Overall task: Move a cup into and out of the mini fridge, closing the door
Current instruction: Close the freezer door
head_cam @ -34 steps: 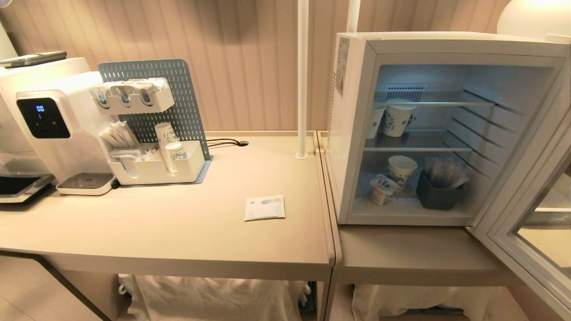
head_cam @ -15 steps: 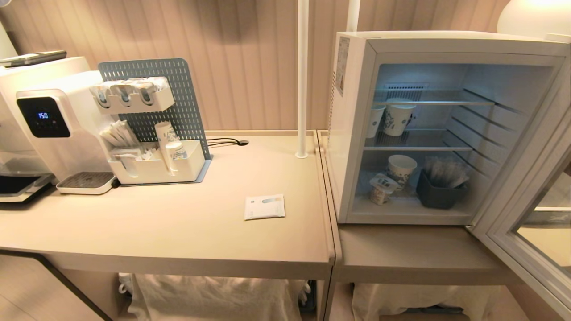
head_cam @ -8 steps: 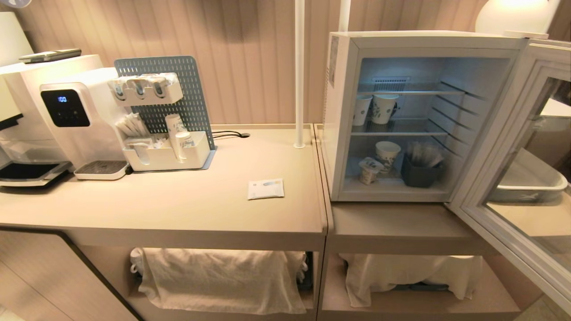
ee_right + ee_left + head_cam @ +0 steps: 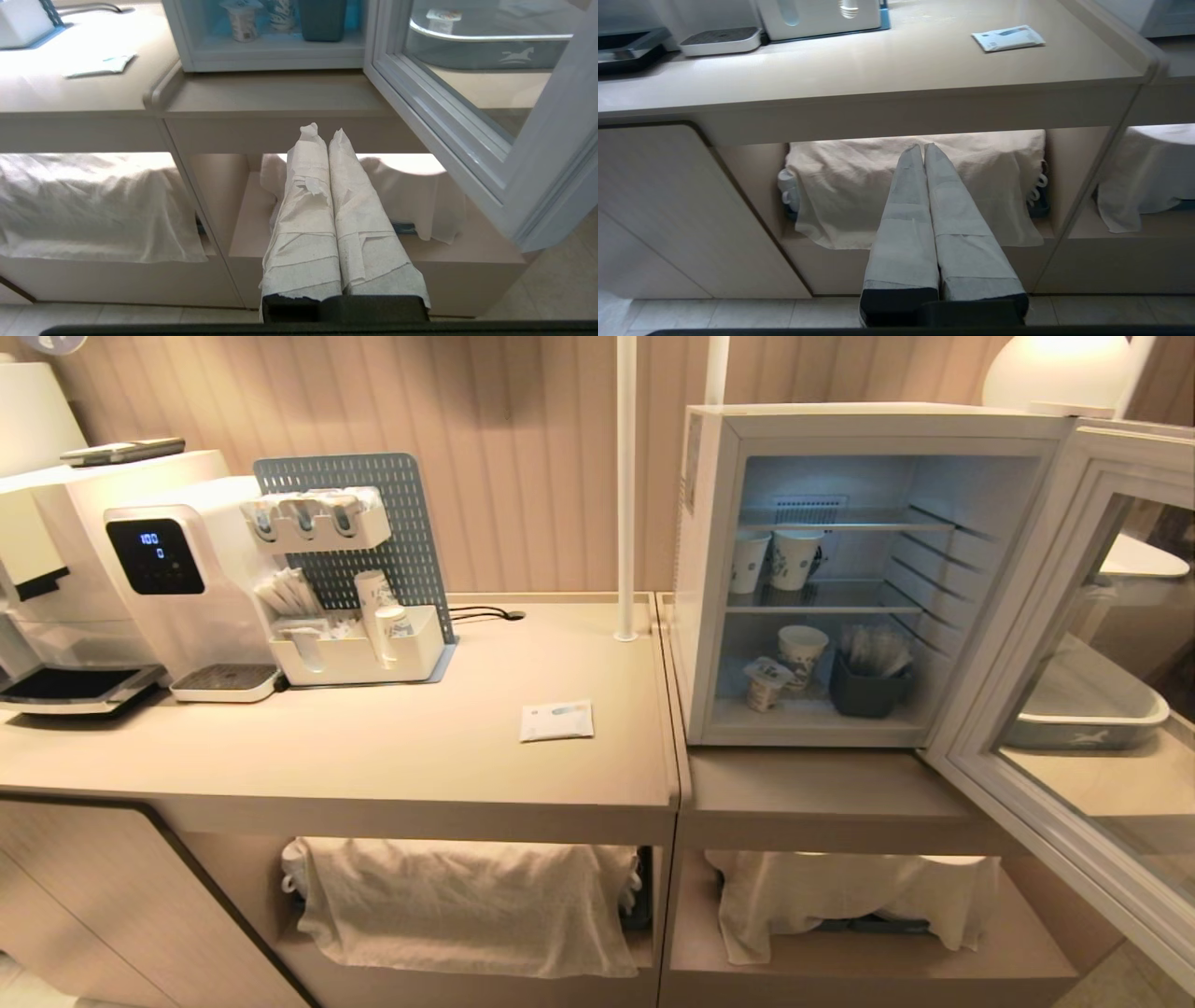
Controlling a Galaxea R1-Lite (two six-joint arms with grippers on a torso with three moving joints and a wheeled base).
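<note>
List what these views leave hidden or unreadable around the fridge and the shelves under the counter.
- Head view: the cup's side print is too small to read.
- Head view: the door is cut off by the right edge; its outer face is turned away.
- All views: cloths cover what sits on the lower shelves.
- Right wrist view: the mini fridge's upper shelves are cut off.

The door (image 4: 1074,644) stands swung wide at your right, so the mouth of the mini fridge (image 4: 709,569) is unobstructed. On its floor, the cup (image 4: 764,684) stands frontmost; a paper cup (image 4: 803,655) just behind it and a dark bin (image 4: 868,689) to its right crowd it. The wire shelf (image 4: 822,609) limits room overhead.
</note>
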